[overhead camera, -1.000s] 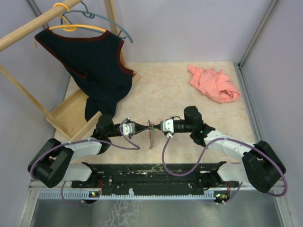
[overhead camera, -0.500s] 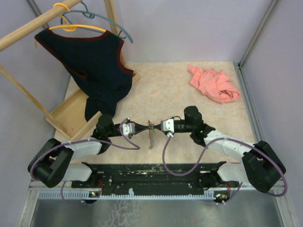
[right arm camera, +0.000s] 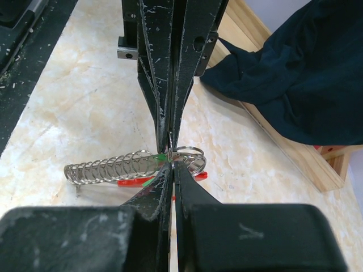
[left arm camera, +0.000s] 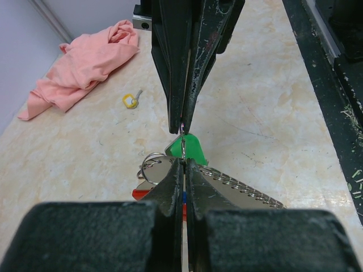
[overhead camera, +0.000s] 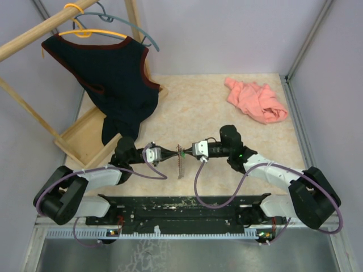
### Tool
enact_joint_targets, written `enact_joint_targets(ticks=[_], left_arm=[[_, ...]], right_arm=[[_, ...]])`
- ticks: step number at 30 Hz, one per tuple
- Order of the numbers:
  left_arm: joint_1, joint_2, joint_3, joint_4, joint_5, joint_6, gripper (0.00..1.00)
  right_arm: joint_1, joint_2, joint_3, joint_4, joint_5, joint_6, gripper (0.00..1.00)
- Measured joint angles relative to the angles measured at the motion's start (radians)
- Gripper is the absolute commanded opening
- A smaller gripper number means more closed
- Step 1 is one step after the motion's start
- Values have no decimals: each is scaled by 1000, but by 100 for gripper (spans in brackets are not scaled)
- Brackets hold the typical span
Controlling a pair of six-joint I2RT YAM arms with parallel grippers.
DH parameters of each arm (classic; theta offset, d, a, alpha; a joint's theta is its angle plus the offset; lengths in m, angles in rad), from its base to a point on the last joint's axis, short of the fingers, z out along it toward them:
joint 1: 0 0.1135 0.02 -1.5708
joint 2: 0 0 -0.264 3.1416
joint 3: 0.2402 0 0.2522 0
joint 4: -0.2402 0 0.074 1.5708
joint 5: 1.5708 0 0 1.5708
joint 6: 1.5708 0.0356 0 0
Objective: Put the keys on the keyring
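Left gripper (overhead camera: 174,152) and right gripper (overhead camera: 183,151) meet tip to tip over the table (overhead camera: 198,113), the keyring (overhead camera: 180,164) caught between their jaws, its strip trailing toward the arm bases. A small key (left arm camera: 131,101) lies beyond the jaws, with a cloth (overhead camera: 255,101) farther back, behind the right jaws. A garment (overhead camera: 116,85) hangs on a rack (overhead camera: 34,34) behind the left.

The left is blocked by a wooden rack (overhead camera: 76,139) bearing a dark sleeveless vest (overhead camera: 113,73). Far right, room is taken by a crumpled pink cloth (overhead camera: 255,101).
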Motion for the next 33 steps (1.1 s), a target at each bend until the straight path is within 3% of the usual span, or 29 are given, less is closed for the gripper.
enact_joint_targets(ticks=[16,33], left_arm=[[-1,0,0,-3,13,5,0],[-8,-13,35,-114,-26,-3,0]], right_arm=[[-1,19,33,-37,-51,19,0],[15,24,70,-121,-23,-40,0]])
